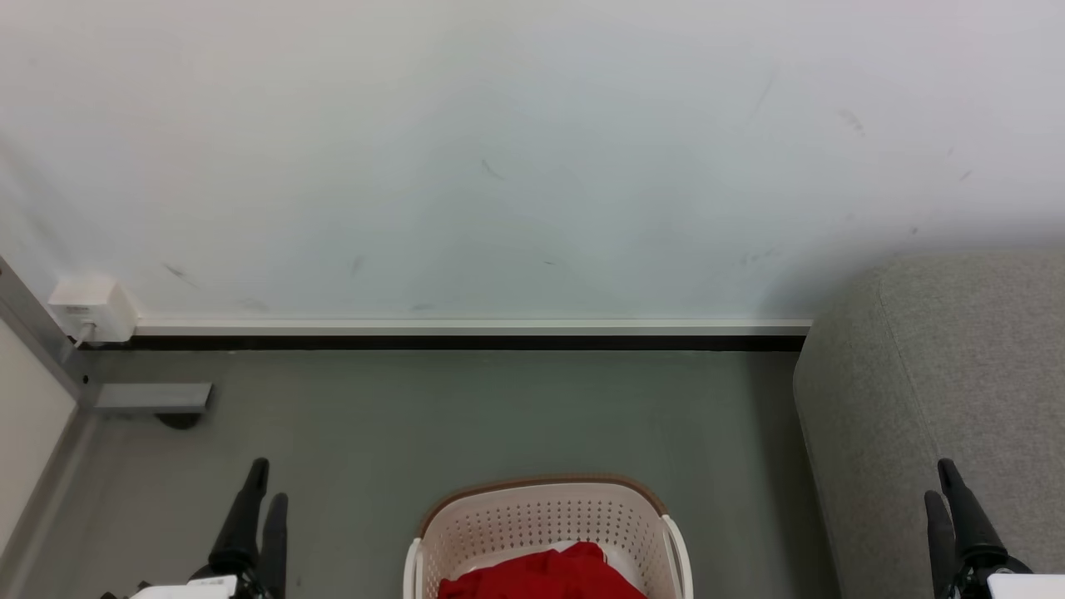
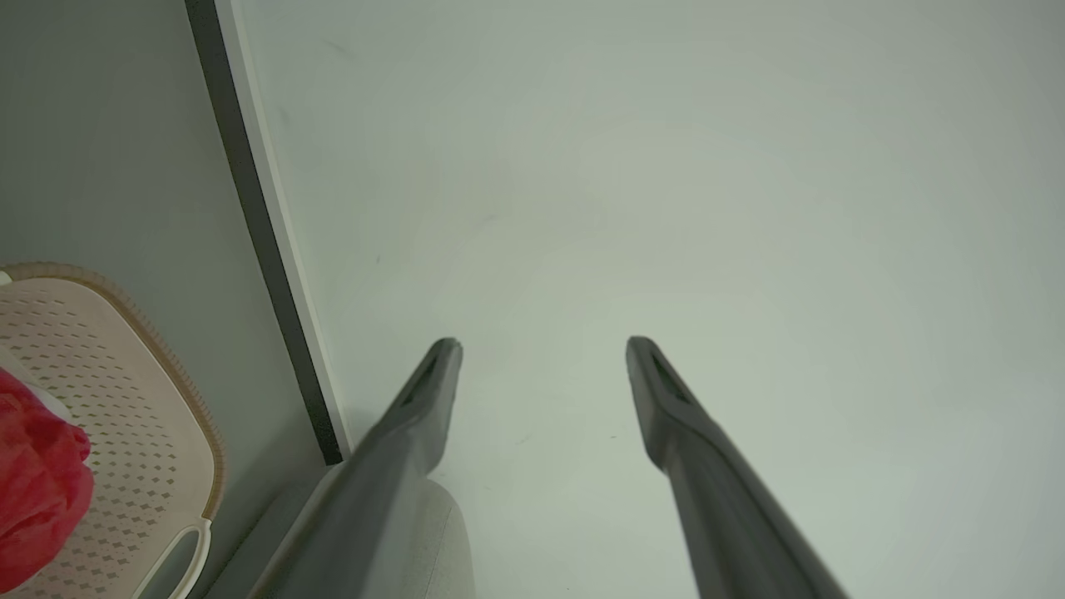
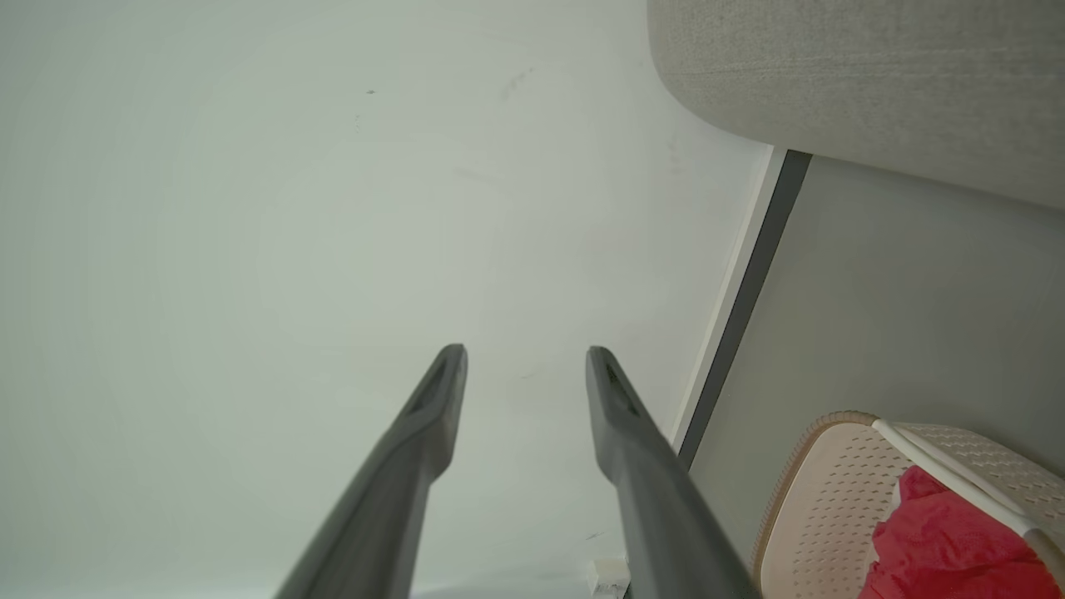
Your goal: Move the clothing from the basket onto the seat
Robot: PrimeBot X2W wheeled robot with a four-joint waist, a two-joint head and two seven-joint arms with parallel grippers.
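A: Now, jaws first. What do you log?

B: Left gripper (image 1: 268,482): jaws wide apart, nothing between them. In its wrist view the two dark fingers (image 2: 416,416) point at the pale wall (image 1: 499,166). Right gripper (image 1: 938,481): jaws parted too, with a narrower gap than the left, and holding nothing.

A: Location of the clothing?

B: The clothing (image 1: 549,574) is a crumpled red heap inside the basket (image 1: 541,507), touched by neither gripper. Bare perforated wall shows on the basket's far side, beyond the heap. I cannot make out any lettering or trim.

A: And the basket itself?

B: It stands on the grey floor (image 1: 458,416), between the two grippers and well short of the floor's far edge, where the dark skirting strip (image 1: 466,342) meets the wall.

A: Seat?

B: The seat (image 1: 940,366) sits on the floor's right side, its rounded end up against the wall edge. The right gripper is in front of its grey fabric. Whether they touch I cannot tell.

A: Anything else?

B: A white socket box (image 1: 91,309) sits at the floor's far left corner.
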